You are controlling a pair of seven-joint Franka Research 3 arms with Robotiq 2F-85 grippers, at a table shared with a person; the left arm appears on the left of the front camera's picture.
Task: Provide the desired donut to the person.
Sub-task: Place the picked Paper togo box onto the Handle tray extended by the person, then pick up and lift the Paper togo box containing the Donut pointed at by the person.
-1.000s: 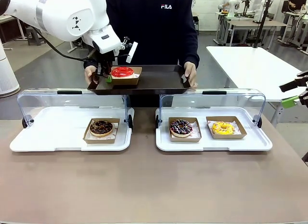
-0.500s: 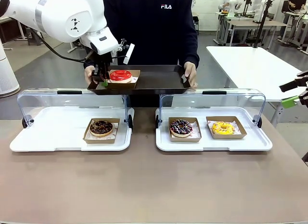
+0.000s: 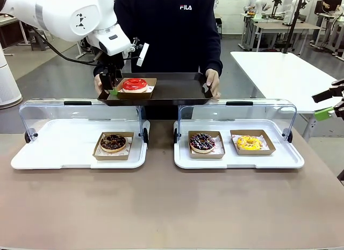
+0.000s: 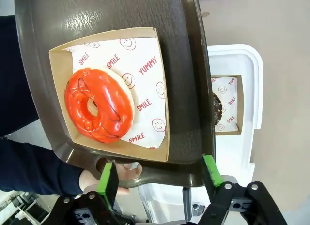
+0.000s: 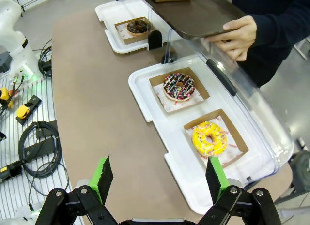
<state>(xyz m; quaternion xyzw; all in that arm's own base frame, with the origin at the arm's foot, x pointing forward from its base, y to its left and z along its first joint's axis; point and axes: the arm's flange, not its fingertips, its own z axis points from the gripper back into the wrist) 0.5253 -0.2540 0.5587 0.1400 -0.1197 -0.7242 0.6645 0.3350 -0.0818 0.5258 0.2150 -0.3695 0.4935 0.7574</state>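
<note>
- Red-glazed ring donut (image 4: pixel 99 111) rests on the dark plastic tray (image 4: pixel 184 65), held level by the person's hand (image 5: pixel 237 34) for delivery.
- Left pincer (image 4: pixel 159 171) gapes empty beside it; right pincer (image 5: pixel 159 174) open, idle.

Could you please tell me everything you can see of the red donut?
The red donut is a whole ring with glossy red-orange glaze and a pale edge beneath, lying flat. It rests on white paper printed SMILE and YUMMY inside a shallow brown cardboard box, near one end of the dark tray that the person holds. The left gripper, open, is apart from it.
</note>
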